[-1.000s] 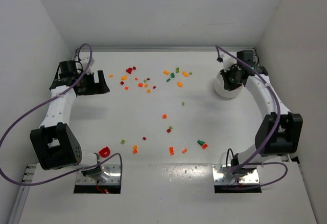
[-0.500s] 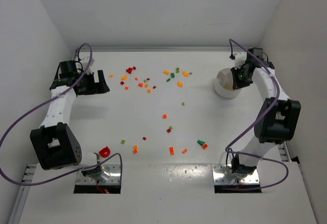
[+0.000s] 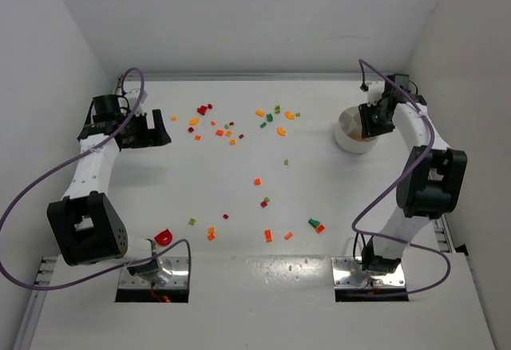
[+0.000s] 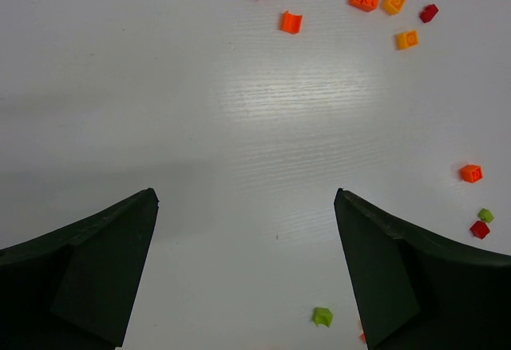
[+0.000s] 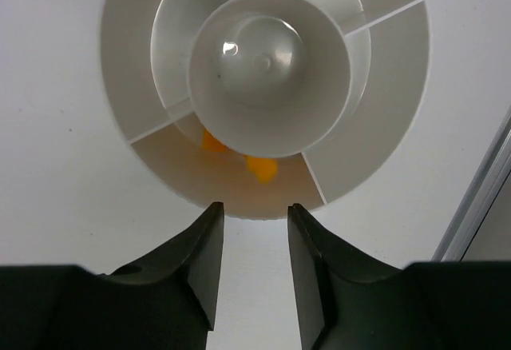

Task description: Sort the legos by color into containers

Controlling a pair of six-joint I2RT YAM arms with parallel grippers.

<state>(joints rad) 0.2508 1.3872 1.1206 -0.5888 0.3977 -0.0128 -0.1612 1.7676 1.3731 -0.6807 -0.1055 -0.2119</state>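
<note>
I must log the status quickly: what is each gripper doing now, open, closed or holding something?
Left gripper: open, holding nothing.
Right gripper: open, holding nothing, at the dish.

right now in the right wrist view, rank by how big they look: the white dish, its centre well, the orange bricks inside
1. round white divided plastic dish
2. its central circular well
3. the two small orange plastic bricks in the near compartment: alike, one partly hidden, so unranked between them

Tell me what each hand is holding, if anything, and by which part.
Nothing. The left hand is open over the table; the right hand is open and empty at the rim of the dish.
</note>
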